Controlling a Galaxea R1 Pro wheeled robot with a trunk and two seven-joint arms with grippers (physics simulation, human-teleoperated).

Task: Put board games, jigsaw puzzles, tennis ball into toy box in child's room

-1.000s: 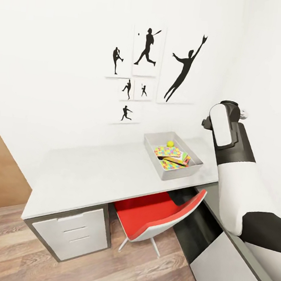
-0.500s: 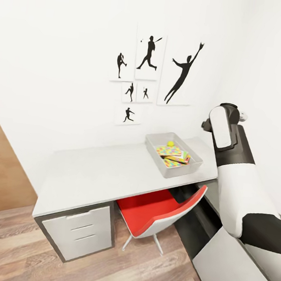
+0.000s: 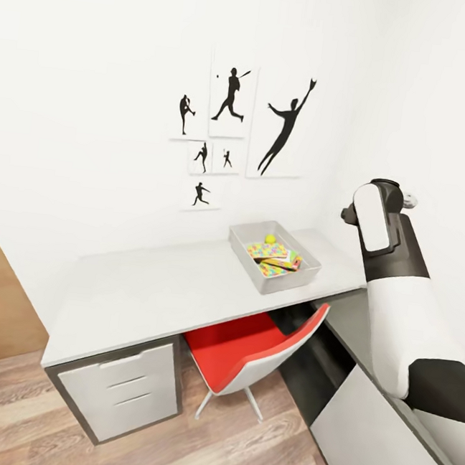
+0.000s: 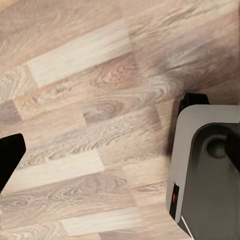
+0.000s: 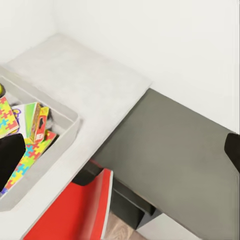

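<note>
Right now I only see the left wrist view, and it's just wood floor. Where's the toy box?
Observer: The toy box sits on the white table, at the end by the room's corner.
Operator: Is the ball in it?
Observer: Yes, the tennis ball lies inside, next to the jigsaw puzzles.
Operator: What's under the table?
Observer: A red chair is pushed partly under it.
</note>
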